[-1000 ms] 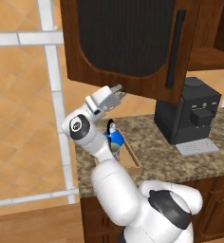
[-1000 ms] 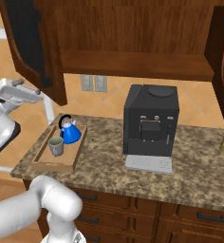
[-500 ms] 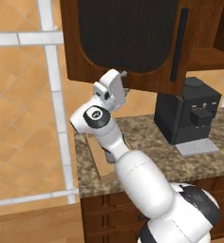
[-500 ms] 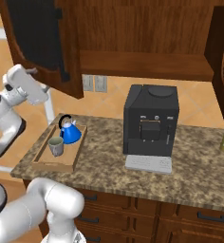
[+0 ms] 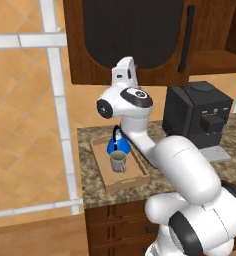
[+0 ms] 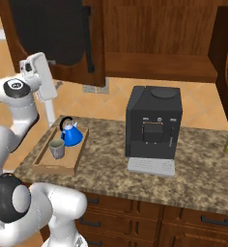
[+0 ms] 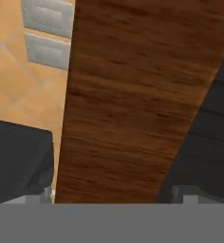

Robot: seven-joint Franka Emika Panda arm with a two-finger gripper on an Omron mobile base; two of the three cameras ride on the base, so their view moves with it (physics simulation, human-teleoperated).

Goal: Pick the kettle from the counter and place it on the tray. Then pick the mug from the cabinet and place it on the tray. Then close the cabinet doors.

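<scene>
Kettle: the blue kettle (image 5: pixel 118 145) (image 6: pixel 70 135) stands upright in the tray, at the tray's far end, toward the wall.
Mug: the grey-beige mug (image 5: pixel 118 161) (image 6: pixel 57 149) stands upright in the tray, just beside the kettle on its near side.
Tray: the light-wood tray (image 5: pixel 112 178) (image 6: pixel 43 164) lies on the bench (image 5: pixel 95 187) (image 6: pixel 193 166), close to the bench's left end.
Coffee machine: a large black coffee machine (image 5: pixel 200 120) (image 6: pixel 152 123) sits toward the back edge of the bench, well apart from the tray, to its right.
Cabinet door: the left cabinet door (image 5: pixel 130 40) (image 6: pixel 53 36) (image 7: pixel 128 104) hangs partly swung out above the tray; its long black bar handle (image 5: pixel 186 39) (image 6: pixel 88 41) runs vertically.
Pincer: the pincer (image 5: pixel 125 75) (image 6: pixel 38 79) is raised at the door's lower edge, pointing up; its fingers stand wide apart with nothing between them. In the hand view the door's wood face is very close.
Wall outlets: two grey plates (image 7: pixel 47 33) sit on the tiled wall behind.
</scene>
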